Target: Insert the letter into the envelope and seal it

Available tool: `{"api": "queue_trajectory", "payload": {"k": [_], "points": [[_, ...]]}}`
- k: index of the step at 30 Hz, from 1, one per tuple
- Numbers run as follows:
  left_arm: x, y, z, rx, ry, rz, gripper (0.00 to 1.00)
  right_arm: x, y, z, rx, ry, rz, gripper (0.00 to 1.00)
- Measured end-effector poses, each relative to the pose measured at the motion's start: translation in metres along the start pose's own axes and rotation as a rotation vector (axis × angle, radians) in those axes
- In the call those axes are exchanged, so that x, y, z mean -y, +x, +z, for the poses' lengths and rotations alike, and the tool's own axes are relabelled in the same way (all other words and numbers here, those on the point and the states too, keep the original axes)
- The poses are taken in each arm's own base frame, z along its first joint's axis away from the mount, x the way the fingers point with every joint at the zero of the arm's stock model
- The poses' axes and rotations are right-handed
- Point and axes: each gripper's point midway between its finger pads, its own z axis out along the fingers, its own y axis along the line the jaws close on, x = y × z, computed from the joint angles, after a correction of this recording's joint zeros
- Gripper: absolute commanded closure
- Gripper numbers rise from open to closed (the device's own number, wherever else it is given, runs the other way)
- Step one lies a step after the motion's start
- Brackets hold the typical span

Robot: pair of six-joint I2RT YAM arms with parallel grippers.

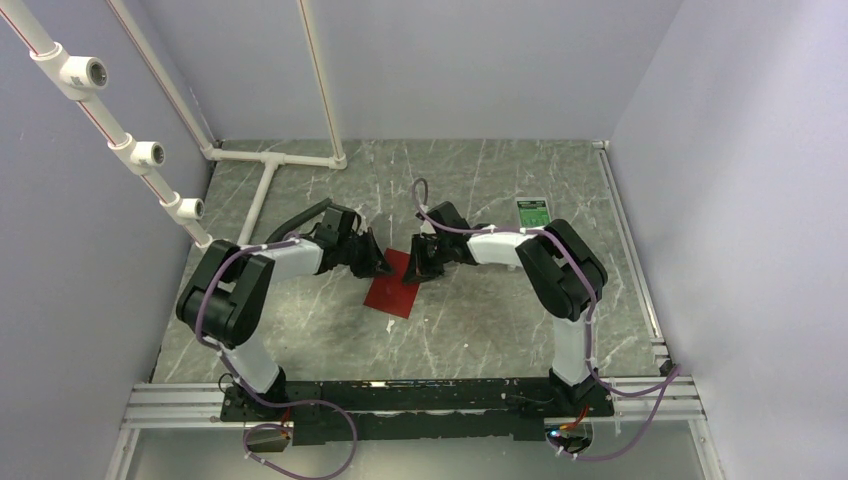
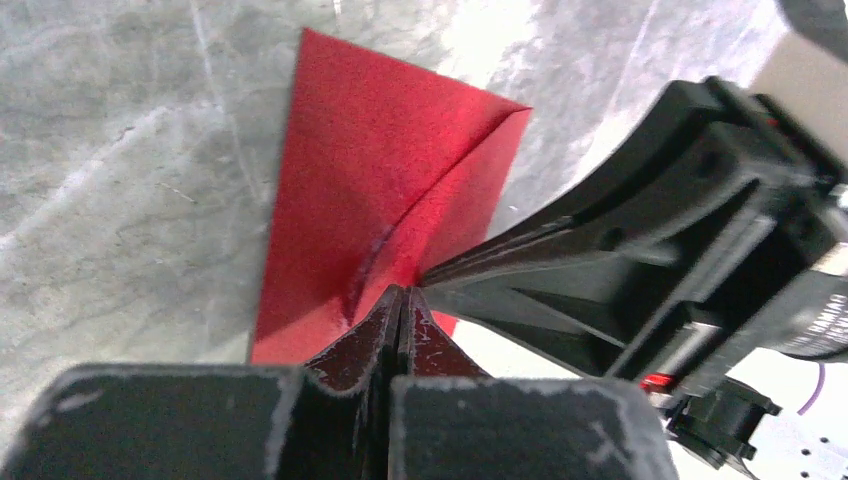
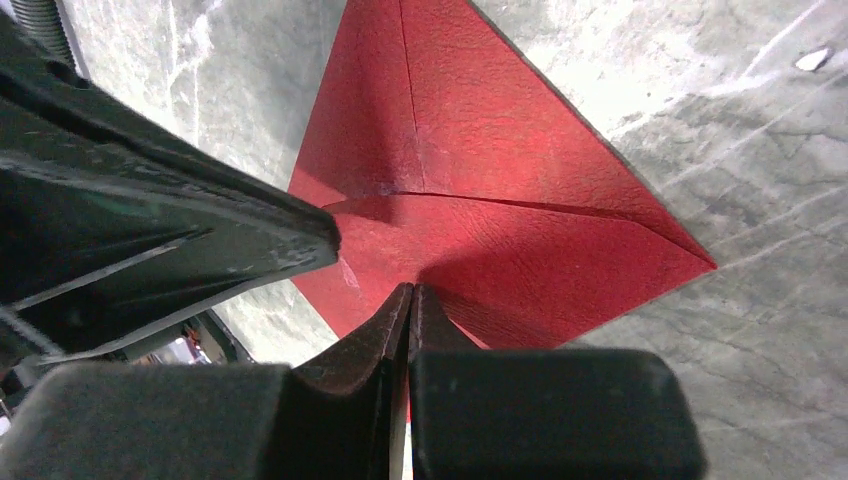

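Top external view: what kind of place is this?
Probably a robot test cell: two arms bolted to a metal rail, plain pale walls around a marbled grey table, a white pipe frame at left.

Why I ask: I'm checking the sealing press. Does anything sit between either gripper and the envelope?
Nothing visible. The left gripper and right gripper, jaws shut, both have their tips down on the folded flap of the envelope.

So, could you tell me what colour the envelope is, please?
The envelope is dark red; right wrist view.
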Motion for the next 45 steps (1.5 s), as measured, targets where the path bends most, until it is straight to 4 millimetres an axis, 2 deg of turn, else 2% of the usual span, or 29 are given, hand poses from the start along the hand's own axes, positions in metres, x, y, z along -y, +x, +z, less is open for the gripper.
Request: {"api": "queue_trajectory", "payload": {"k": [6,9,12,15,17,19,22,25,28,32,38,45], "points": [[-0.021,0.013,0.008,-0.052,-0.061,-0.008,0.98,0.003,-0.008,-0.004,0.012,0.009,0.002,0.94],[-0.023,0.014,0.008,-0.061,-0.074,0.007,0.98,0.003,-0.027,-0.011,0.048,0.009,0.010,0.94],[-0.024,0.014,0.008,-0.061,-0.077,0.021,0.98,0.003,-0.065,-0.025,0.131,0.001,0.019,0.93],[-0.025,0.014,0.008,-0.060,-0.080,0.028,0.98,0.000,-0.117,-0.043,0.254,-0.018,0.022,0.93],[-0.025,0.014,0.008,-0.061,-0.080,0.030,0.98,0.000,-0.159,-0.053,0.360,-0.035,0.021,0.91],[-0.025,0.015,0.008,-0.062,-0.081,0.029,0.98,0.005,-0.190,-0.057,0.437,-0.032,0.030,0.90],[-0.025,0.014,0.008,-0.063,-0.083,0.028,0.98,0.016,-0.230,-0.050,0.517,-0.002,0.048,0.89],[-0.025,0.014,0.008,-0.067,-0.087,0.025,0.98,0.028,-0.256,-0.032,0.547,0.038,0.056,0.88],[-0.025,0.014,0.008,-0.068,-0.091,0.024,0.98,0.043,-0.262,-0.014,0.534,0.082,0.069,0.87],[-0.025,0.014,0.008,-0.069,-0.092,0.023,0.98,0.060,-0.247,-0.004,0.483,0.141,0.090,0.87],[-0.025,0.014,0.008,-0.069,-0.093,0.020,0.98,0.070,-0.231,0.001,0.446,0.167,0.084,0.87],[-0.026,0.014,0.008,-0.081,-0.105,0.009,0.98,0.071,-0.211,-0.006,0.412,0.190,0.079,0.87]]}}
